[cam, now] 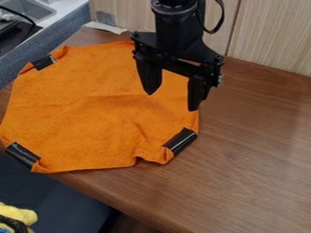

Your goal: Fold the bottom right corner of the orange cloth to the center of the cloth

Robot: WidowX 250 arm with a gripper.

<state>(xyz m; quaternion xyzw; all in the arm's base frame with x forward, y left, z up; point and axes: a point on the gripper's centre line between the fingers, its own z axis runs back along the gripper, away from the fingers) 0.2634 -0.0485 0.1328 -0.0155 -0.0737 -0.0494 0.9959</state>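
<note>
Over the cloth (85, 109), the gripper (172, 101) hangs with fingers apart; a low pinch beside the nearest strip (180, 140) should hold best.

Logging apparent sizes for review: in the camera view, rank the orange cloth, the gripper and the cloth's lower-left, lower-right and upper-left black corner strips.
1. Orange cloth
2. Gripper
3. Lower-left strip and lower-right strip: too alike to rank
4. Upper-left strip
</note>
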